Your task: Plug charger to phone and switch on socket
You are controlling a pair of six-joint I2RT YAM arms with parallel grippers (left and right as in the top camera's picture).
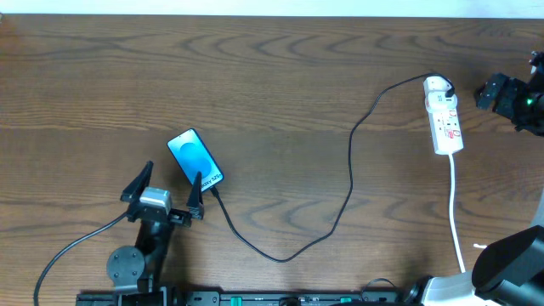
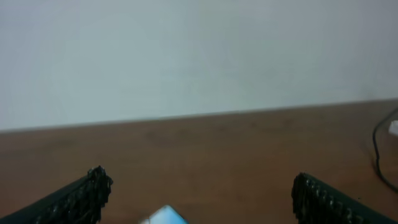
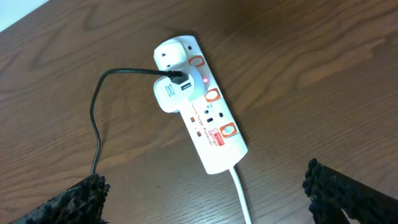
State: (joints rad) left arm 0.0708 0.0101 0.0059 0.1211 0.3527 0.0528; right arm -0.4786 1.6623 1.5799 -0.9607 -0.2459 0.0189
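The phone [image 1: 192,155] lies face up on the wooden table, blue screen lit; one corner of the phone [image 2: 166,216] shows in the left wrist view. The charger [image 1: 351,170], a thin black cable, runs from the phone's near end in a long loop to the socket [image 1: 444,116]. My left gripper [image 1: 175,172] stands open at the phone's near end, its right finger over the phone's lower edge. In the right wrist view the charger [image 3: 94,124] sits plugged into a white adapter on the socket [image 3: 208,118], where a small red light glows. My right gripper [image 3: 205,179] hangs open above the strip, just right of it overhead [image 1: 490,92].
The socket's thick white cord [image 1: 455,204] runs toward the table's front edge at the right. A pale wall stands behind the table's far edge in the left wrist view. The right arm's base [image 1: 501,263] sits at the front right corner.
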